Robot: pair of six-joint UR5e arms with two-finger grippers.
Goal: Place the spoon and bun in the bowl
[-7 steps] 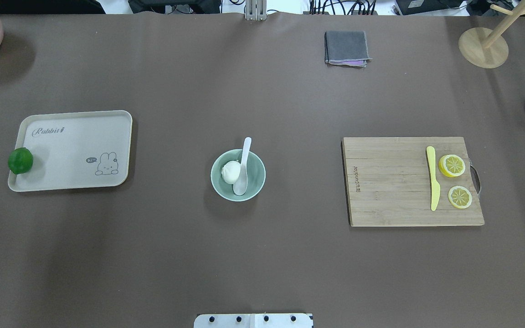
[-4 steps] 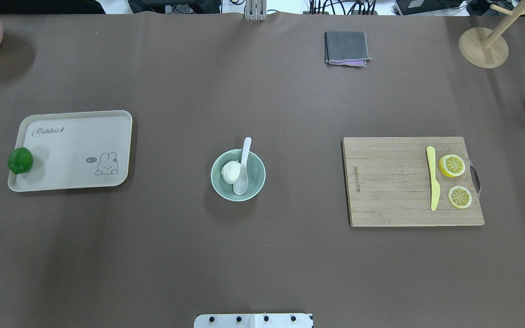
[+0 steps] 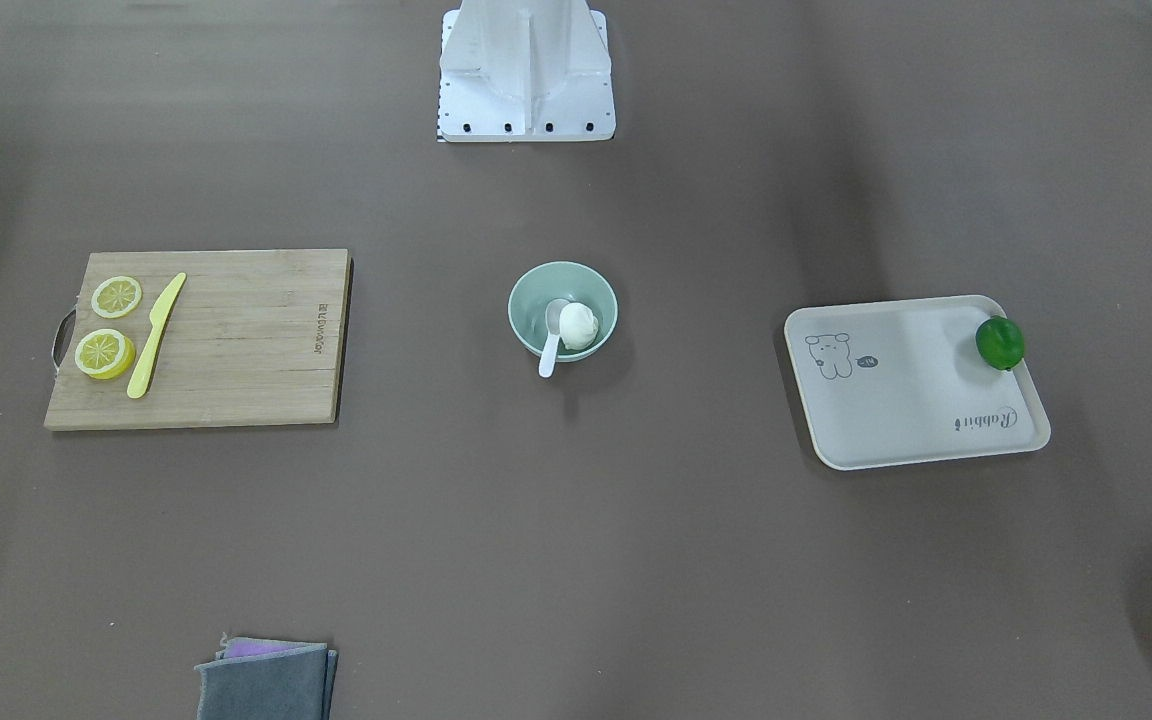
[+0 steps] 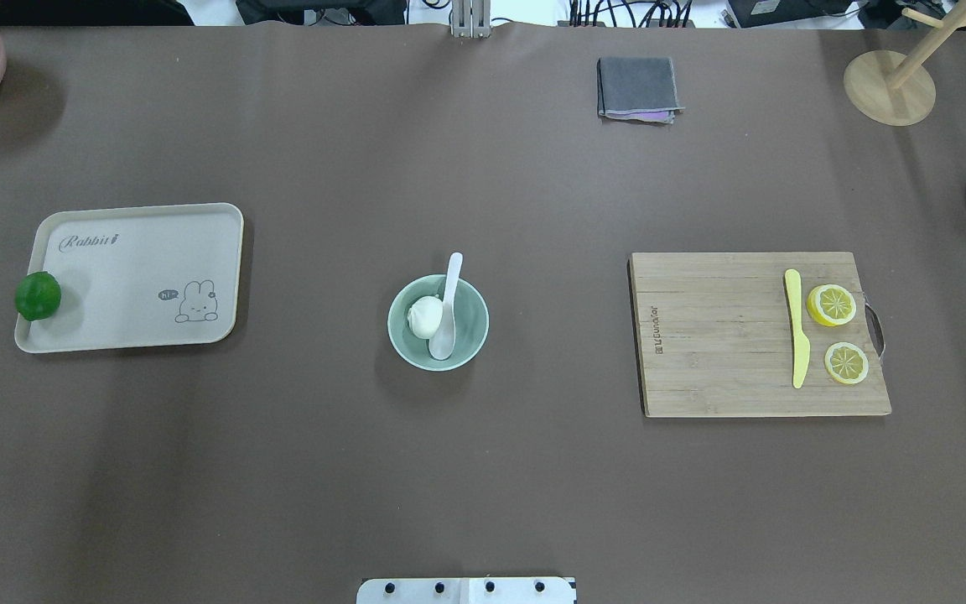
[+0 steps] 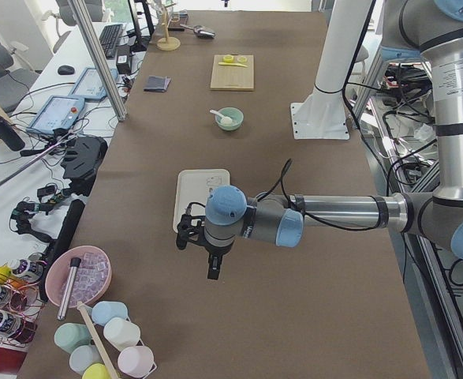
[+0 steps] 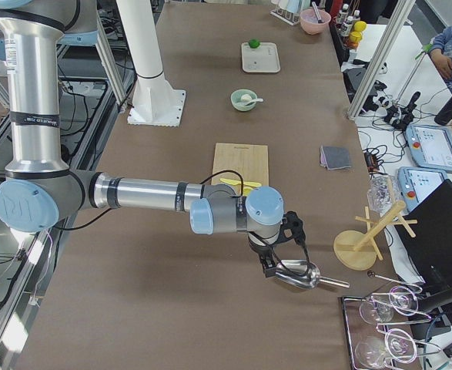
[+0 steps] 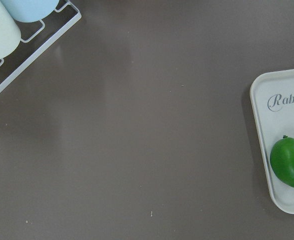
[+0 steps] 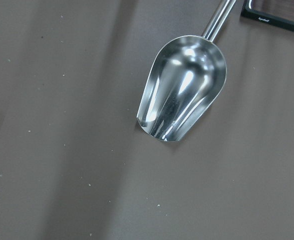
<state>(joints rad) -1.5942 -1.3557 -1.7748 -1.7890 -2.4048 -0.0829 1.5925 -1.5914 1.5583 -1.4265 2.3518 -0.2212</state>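
The task looks complete. In the overhead view the mint-green bowl [image 4: 473, 325] stands near the middle of the table. The bun [image 4: 425, 317] lies inside it on the 9 o'clock side. The white soup spoon [image 4: 448, 306] lies just beside the bun, with its scoop low in the bowl and its handle leaning on the rim at 12 o'clock and passing a little over it.

Both arms are well apart from the bowl. The left gripper [image 5: 212, 267] hangs over bare table, near the Rabbit tray [image 4: 139, 277] with the lime [image 4: 38, 295] at its 9 o'clock edge. The right gripper [image 6: 269, 264] hangs high above the table by the metal scoop [image 8: 182, 100], at 3 o'clock from the cutting board [image 4: 718, 335]. Each gripper shows only in a side view and the wrist cameras show no fingers, so it is not possible to tell if the jaws are open or closed, but neither holds anything.

The main risk is the spoon. Its handle overhangs the rim, so a knock on the bowl or a shake of the table can tip it out. Also, if the right arm goes down from here, it would strike the metal scoop and push it. A low sweep of the left arm could catch the tray and roll the lime off.
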